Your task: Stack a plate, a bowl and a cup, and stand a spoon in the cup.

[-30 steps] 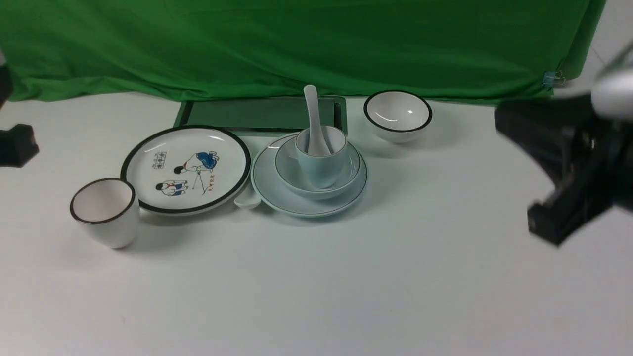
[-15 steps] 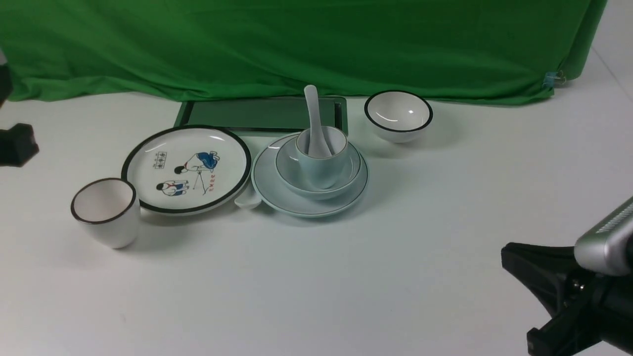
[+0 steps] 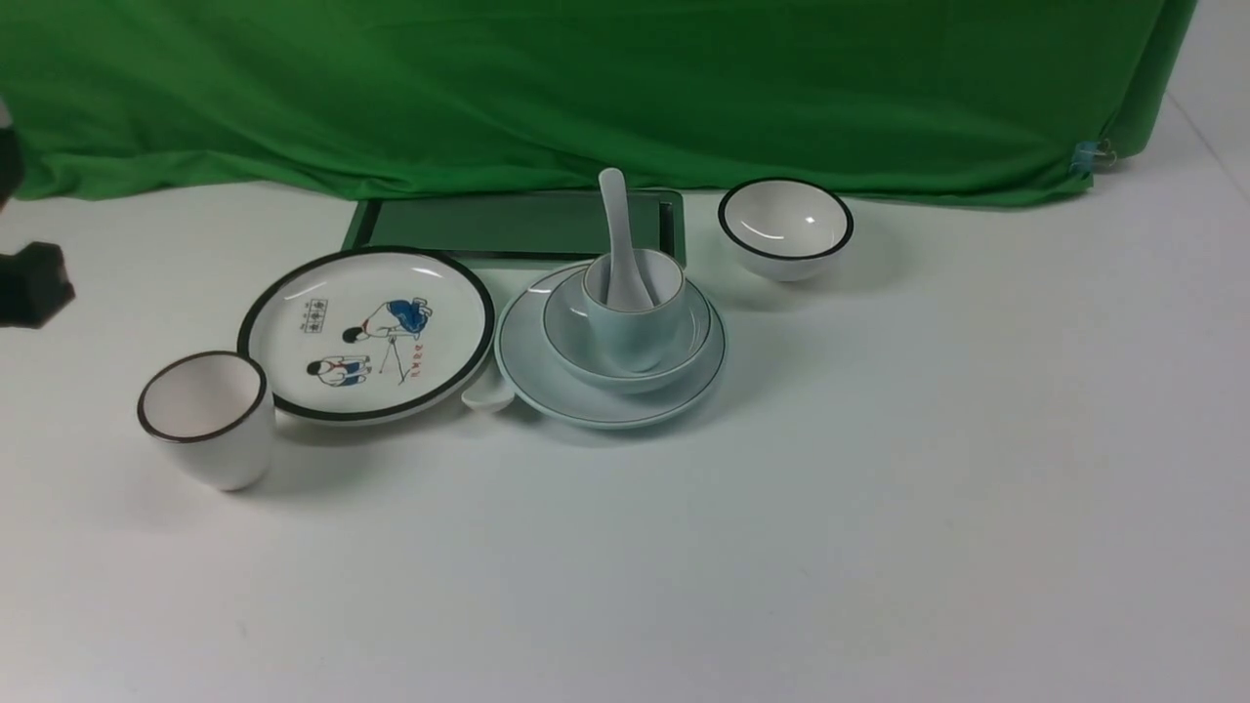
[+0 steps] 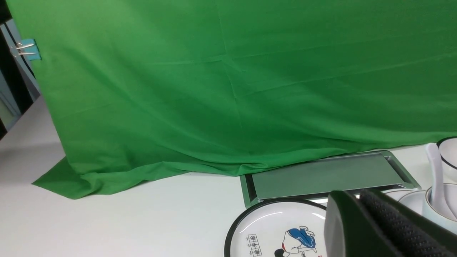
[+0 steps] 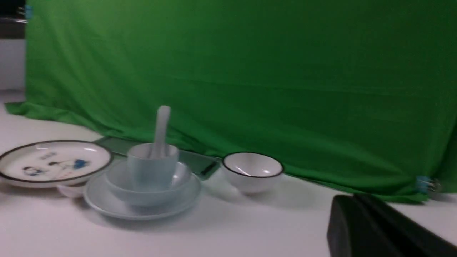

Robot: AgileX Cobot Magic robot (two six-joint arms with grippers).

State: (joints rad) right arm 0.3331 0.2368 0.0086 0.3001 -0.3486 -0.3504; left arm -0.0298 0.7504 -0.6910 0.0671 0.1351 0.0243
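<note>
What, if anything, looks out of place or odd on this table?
Only one thing: a second white spoon pokes out from under the picture plate, beside the pale plate, with only its bowl end showing. Nothing is spilled, tipped or broken.

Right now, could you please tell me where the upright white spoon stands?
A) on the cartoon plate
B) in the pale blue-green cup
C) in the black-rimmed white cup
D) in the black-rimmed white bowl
B: the spoon stands handle-up inside the pale blue-green cup, atop the matching bowl and plate.
</note>
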